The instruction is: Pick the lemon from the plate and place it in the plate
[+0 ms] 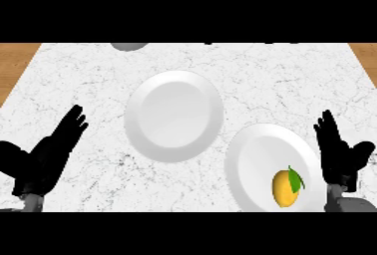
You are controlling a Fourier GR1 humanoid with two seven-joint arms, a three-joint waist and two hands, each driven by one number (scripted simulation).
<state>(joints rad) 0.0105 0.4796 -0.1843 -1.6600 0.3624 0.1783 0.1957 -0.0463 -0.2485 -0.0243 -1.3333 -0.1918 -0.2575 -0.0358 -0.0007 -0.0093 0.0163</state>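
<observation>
A yellow lemon (285,188) with a green leaf lies in the lower right part of a white plate (258,149) at the view's lower right. A second white plate (174,115) holds nothing and sits at the middle of the marble counter. My right hand (338,157) stands open just right of the lemon's plate, fingers up, not touching the lemon. My left hand (48,154) is open at the lower left, fingers pointing up and away, well apart from both plates.
A grey round object (129,46) shows partly at the counter's far edge. Wooden floor or surface (15,62) borders the white marble counter (294,84) at the left and right far corners.
</observation>
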